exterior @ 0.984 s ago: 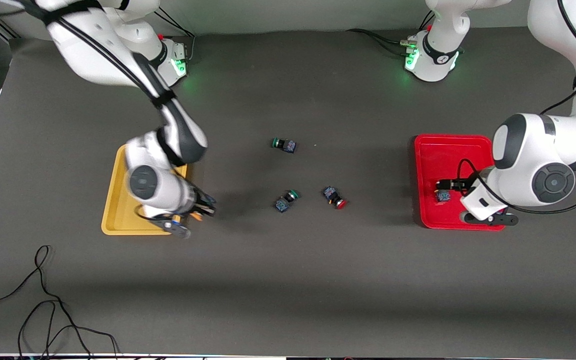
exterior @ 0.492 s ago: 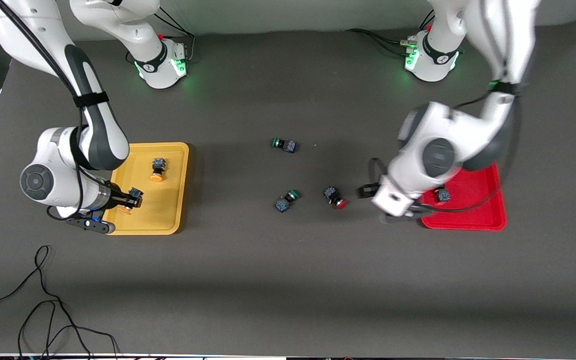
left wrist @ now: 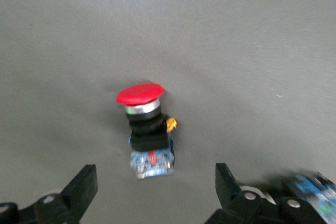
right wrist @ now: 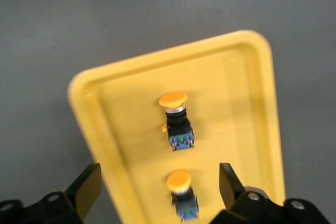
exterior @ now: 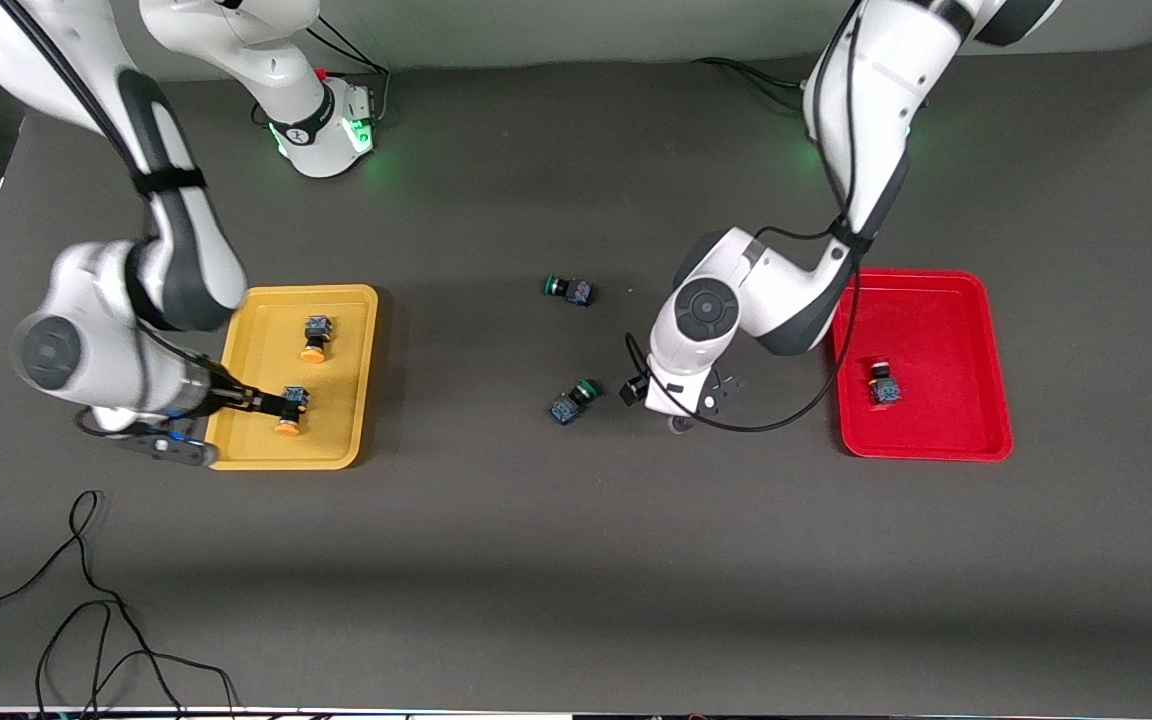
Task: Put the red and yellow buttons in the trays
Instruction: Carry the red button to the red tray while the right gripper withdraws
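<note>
Dark grey matting covers the surface, and from the front view you see a yellow tray (exterior: 241, 400) toward the right arm's end holding both yellow buttons (exterior: 314, 338), and a red tray (exterior: 936, 300) toward the left arm's end holding one red button (exterior: 882, 382). Two green buttons (exterior: 572, 400) lie between the trays. Your left pincer (exterior: 681, 408) hangs low over the spot beside the nearer green one, hiding its target. Your right pincer (exterior: 271, 403) sits over the yellow tray, by the nearer yellow button.

Through the left wrist view, the last red button (left wrist: 145, 132) lies on its side on bare surface, its body just short of the gap of the spread pincer (left wrist: 156, 192). I judge it could roll or skid if one finger touches first, or the pincer may brush the green neighbour.

Through the right wrist view, the right pincer (right wrist: 160, 187) is spread and empty, a yellow button (right wrist: 182, 195) between its fingers.
</note>
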`<state>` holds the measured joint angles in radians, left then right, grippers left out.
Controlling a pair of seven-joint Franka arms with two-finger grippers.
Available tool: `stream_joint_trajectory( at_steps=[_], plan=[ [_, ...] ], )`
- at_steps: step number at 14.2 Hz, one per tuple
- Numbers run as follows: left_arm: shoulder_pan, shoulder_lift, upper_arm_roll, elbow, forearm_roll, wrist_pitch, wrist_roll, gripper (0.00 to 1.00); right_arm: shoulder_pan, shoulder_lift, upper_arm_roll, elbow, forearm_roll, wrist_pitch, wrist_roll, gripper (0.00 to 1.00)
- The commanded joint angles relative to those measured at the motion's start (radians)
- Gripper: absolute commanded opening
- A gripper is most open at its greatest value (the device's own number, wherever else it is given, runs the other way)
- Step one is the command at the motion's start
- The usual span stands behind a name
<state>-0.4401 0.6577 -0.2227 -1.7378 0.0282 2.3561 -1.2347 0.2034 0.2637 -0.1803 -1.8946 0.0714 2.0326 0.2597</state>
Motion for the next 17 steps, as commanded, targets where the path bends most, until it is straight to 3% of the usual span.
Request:
stream_joint_trajectory(
  at_steps=[1, 3, 6, 7, 9, 11, 13, 17],
  plan=[
    [-0.015, 0.036, 0.017, 0.032, 0.032, 0.006, -0.04, 0.83, 0.001, -0.177, -0.007, 0.006, 0.013, -0.066, -0.02, 1.0],
    [-0.015, 0.036, 0.017, 0.032, 0.032, 0.006, -0.04, 0.62, -0.021, -0.268, 0.005, 0.011, 0.008, -0.107, -0.022, 1.0],
    [-0.015, 0.037, 0.017, 0.032, 0.033, -0.003, -0.04, 0.22, -0.077, -0.366, 0.037, 0.046, 0.007, -0.201, -0.135, 1.0],
    [-0.015, 0.036, 0.017, 0.034, 0.033, -0.008, -0.034, 0.15, -0.123, -0.379, 0.073, 0.075, 0.007, -0.247, -0.176, 1.0],
    [-0.011, 0.022, 0.016, 0.064, 0.036, -0.041, -0.032, 0.15, -0.195, -0.379, 0.128, 0.141, 0.002, -0.372, -0.212, 1.0],
    [0.012, -0.025, 0.014, 0.148, 0.032, -0.218, 0.042, 0.13, -0.202, -0.383, 0.128, 0.15, -0.002, -0.414, -0.214, 1.0],
    [0.082, -0.087, 0.006, 0.222, -0.011, -0.431, 0.238, 0.11, -0.197, -0.391, 0.13, 0.14, -0.024, -0.416, -0.214, 1.0],
    [0.288, -0.246, 0.011, 0.206, -0.079, -0.748, 0.741, 0.03, -0.194, -0.382, 0.147, 0.134, -0.045, -0.399, -0.215, 1.0]
  ],
)
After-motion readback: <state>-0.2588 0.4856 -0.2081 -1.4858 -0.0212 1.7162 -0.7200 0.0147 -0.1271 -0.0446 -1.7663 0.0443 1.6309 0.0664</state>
